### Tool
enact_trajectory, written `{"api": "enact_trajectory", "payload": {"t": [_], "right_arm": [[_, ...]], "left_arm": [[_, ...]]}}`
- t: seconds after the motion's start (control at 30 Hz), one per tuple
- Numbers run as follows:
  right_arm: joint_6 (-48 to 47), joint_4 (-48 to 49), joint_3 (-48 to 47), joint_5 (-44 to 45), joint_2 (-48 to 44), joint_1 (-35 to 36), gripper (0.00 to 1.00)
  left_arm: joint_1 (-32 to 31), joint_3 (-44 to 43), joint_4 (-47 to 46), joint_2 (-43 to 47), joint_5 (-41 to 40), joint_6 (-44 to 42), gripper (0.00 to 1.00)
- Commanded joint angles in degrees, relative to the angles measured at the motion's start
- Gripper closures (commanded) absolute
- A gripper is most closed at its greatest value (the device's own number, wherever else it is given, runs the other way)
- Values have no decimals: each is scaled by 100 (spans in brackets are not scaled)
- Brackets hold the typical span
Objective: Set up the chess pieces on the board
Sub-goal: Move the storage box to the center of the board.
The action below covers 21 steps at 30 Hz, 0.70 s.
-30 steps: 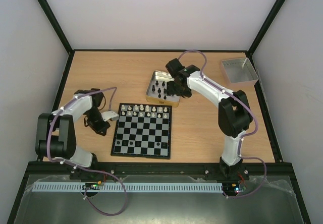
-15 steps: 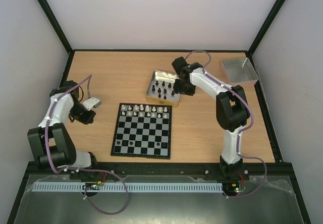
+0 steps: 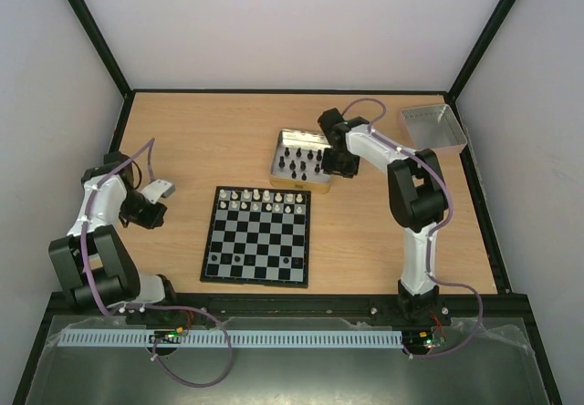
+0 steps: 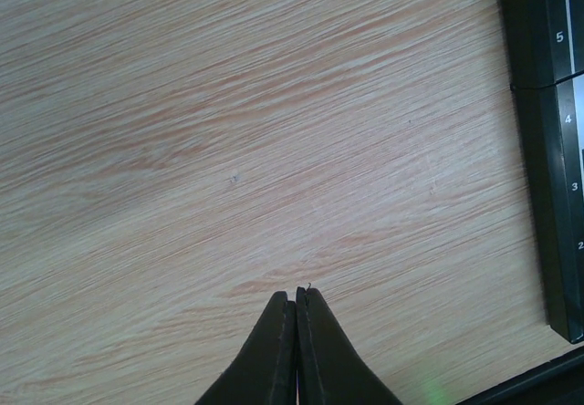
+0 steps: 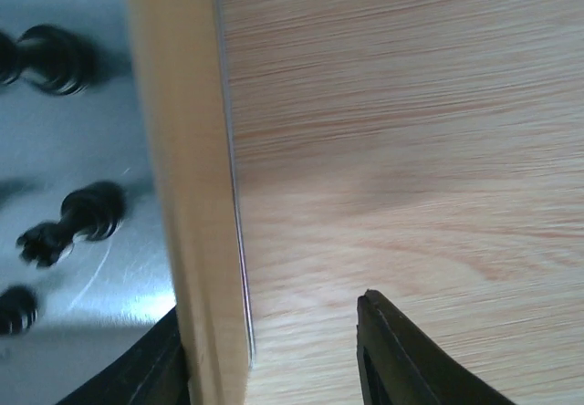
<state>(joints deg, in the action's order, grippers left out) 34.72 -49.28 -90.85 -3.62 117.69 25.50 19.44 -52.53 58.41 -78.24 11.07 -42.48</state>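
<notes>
While spread, right hand (image 5: pixel 271 309) astride tin (image 5: pixel 187 195).

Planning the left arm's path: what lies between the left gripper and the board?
Only bare wooden tabletop lies between the left gripper and the board, as the left wrist view shows.

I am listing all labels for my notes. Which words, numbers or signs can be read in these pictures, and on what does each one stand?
"5": white digit on the black border of the board, left wrist view.
"4": same border, below the 5.
"3": same border, below the 4.
"2": same border, lowest, partly cut off by the picture's edge.
The top view and the right wrist view show no text that can be read.
</notes>
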Motion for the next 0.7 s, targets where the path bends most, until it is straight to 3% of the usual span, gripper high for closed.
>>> {"api": "enact_trajectory", "payload": {"t": [0.0,0.23,0.67], "right_arm": [[298,15,369,392,-283,-432,59],[491,158,1153,772,-908,-876,61],[497,257,3427,880,-2862,-682,65]], "left_arm": [[67,142,5,161,92,-79,97],[128,231,-147,135,39,-34,96],[141,65,-229,-58,134,73,95]]}}
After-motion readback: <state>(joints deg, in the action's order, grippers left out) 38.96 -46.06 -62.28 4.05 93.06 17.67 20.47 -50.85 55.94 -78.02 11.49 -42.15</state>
